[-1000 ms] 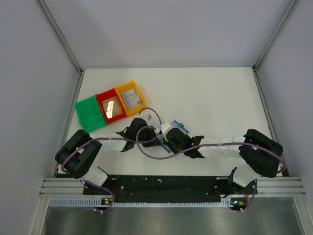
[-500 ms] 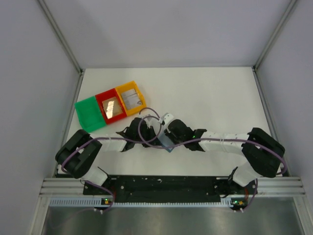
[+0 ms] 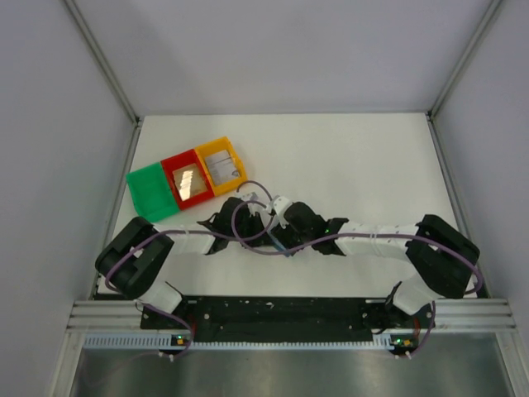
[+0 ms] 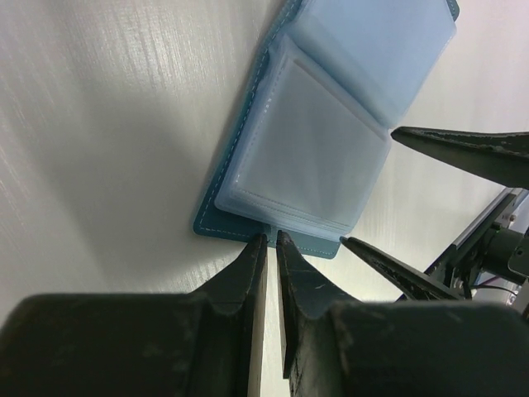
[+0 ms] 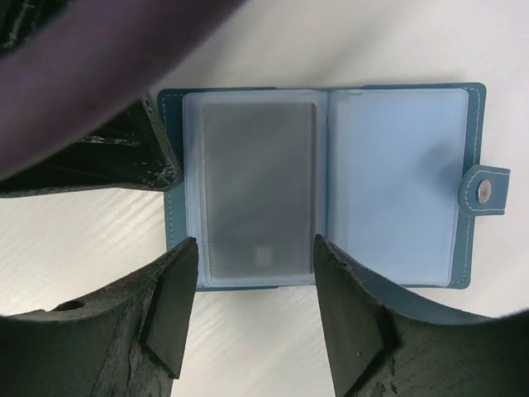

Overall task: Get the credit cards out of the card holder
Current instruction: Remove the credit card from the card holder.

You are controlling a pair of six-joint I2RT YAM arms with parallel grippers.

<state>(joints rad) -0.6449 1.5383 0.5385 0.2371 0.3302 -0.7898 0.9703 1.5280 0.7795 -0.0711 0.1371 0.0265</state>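
The card holder (image 5: 397, 174) lies flat and open on the white table, a blue cover with pale clear pockets. A grey credit card (image 5: 258, 194) sits in its left pocket. My right gripper (image 5: 254, 242) is open, its two fingers astride the near edge of that pocket and holding nothing. My left gripper (image 4: 269, 240) is shut, its tips resting on the blue edge of the card holder (image 4: 322, 157). In the top view both grippers, left (image 3: 258, 223) and right (image 3: 279, 225), meet at the table's middle and cover the holder.
At the back left stand a green tray (image 3: 150, 194), a red tray (image 3: 172, 169) with a card in it, and a yellow tray (image 3: 216, 149) with a card in it. Purple cables loop over both wrists. The right gripper's fingers (image 4: 463, 149) reach in beside the holder.
My right gripper barely moved over the holder and opened its jaws part way. The left gripper stayed shut on the holder's edge.
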